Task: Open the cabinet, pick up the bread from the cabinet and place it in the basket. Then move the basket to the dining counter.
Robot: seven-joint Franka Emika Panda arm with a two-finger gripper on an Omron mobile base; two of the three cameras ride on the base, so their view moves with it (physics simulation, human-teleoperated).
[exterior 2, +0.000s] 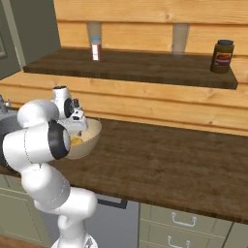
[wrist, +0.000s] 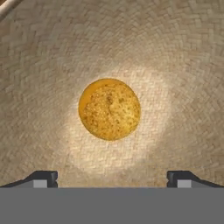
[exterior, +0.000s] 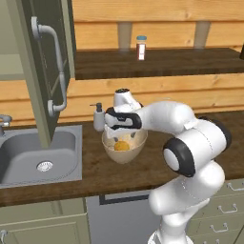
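While the gripper [wrist: 111,178] hangs just above the basket [exterior: 125,151] with its fingers spread wide and holding nothing, the bread [wrist: 109,109] lies at the basket's bottom. To the left is the cabinet [exterior: 45,66], door open.

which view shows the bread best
The hand view: the bread sits whole and unobstructed at the bottom of the basket. The left base view shows it small under the gripper; the right base view shows just an orange sliver beside the arm.
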